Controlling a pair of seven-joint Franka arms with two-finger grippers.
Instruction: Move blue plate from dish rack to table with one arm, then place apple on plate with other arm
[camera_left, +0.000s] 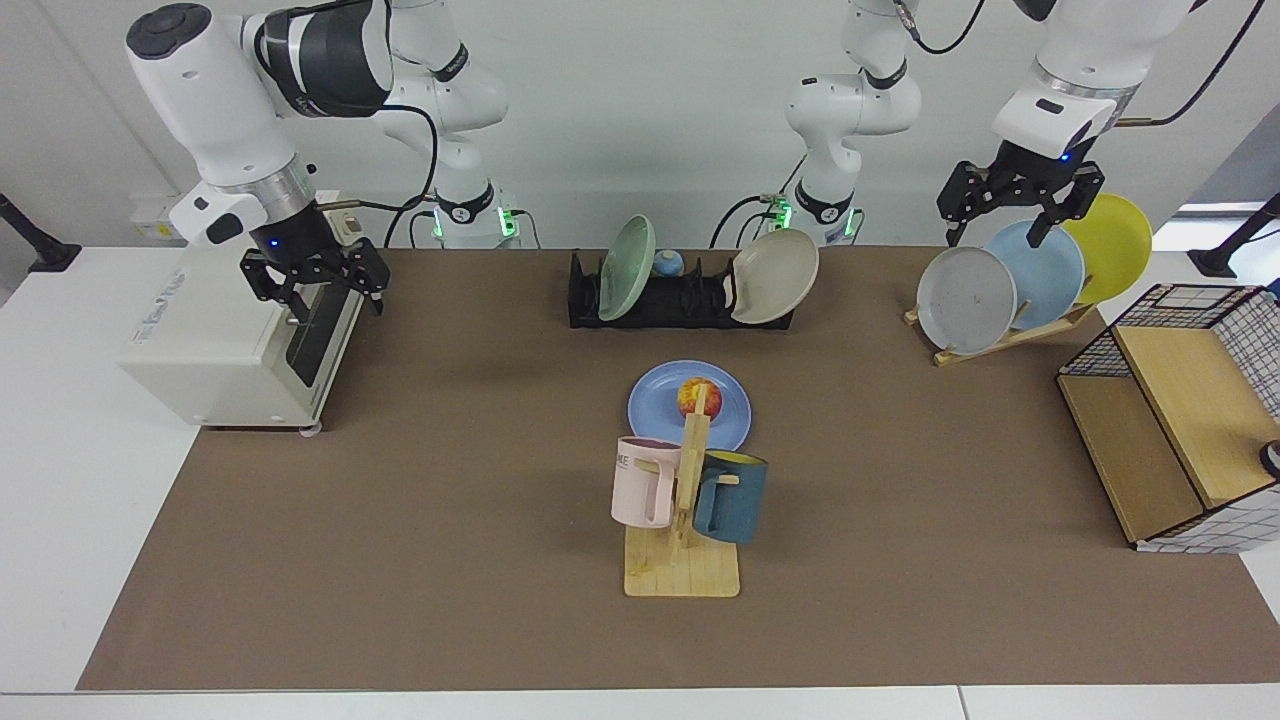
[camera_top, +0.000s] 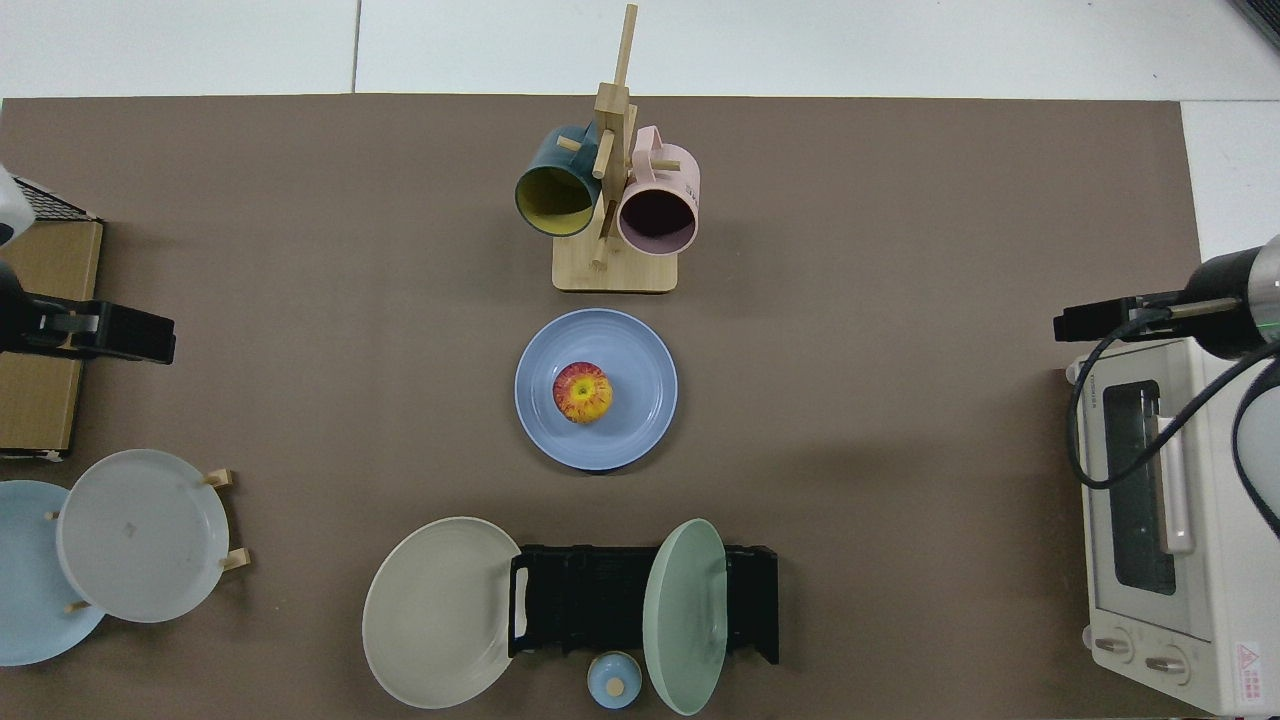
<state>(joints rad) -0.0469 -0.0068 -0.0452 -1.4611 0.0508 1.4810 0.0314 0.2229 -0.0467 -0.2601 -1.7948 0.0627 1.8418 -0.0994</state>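
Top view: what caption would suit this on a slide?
Apple rests on the blue plate between mug tree and dish rack.

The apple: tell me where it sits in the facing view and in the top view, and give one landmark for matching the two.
Facing view: the apple lies on the blue plate, just behind the mug tree.
Top view: the apple sits near the middle of the blue plate, below the mug tree.
Shared landmark: the black dish rack.

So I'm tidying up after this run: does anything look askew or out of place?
Only the beige plate: it leans off the end of the dish rack, its lower edge in the end slot. The apple sits centred on the blue plate.
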